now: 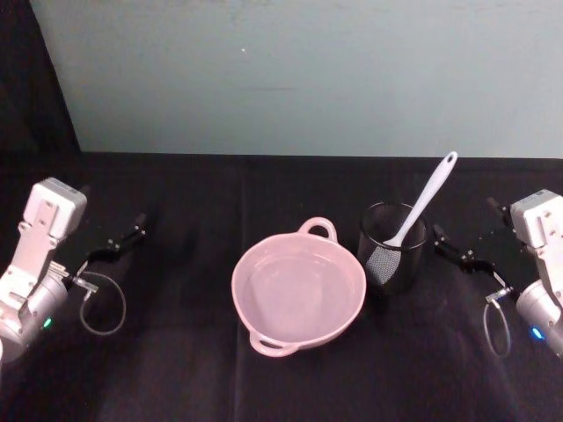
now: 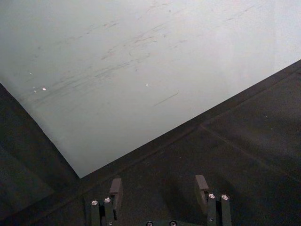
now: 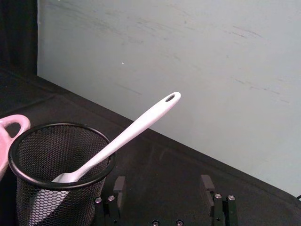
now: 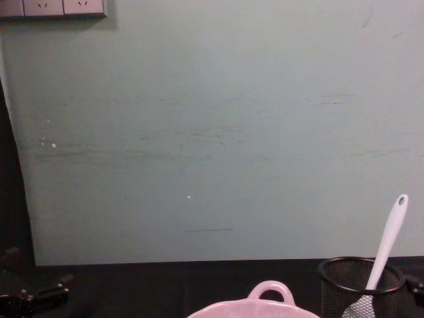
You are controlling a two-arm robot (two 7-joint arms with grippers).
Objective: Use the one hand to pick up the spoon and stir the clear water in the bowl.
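Black tabletop (image 1: 176, 369) — spoon (image 1: 428, 198) is leaning in mesh cup (image 1: 380, 259) just beside bowl (image 1: 303, 341); left gripper (image 2: 159, 186) and right gripper (image 3: 162, 186) are sitting at the sides — fingers wide, holding nothing.

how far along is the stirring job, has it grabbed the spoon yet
Done: nothing yet. The spoon stands in the black mesh cup, just right of the pink bowl, with nothing gripping it. In hand: nothing. The right gripper sits open near the cup, and the left gripper is open, parked at the far left. Left: grasp the spoon, lift it out, then stir in the bowl.
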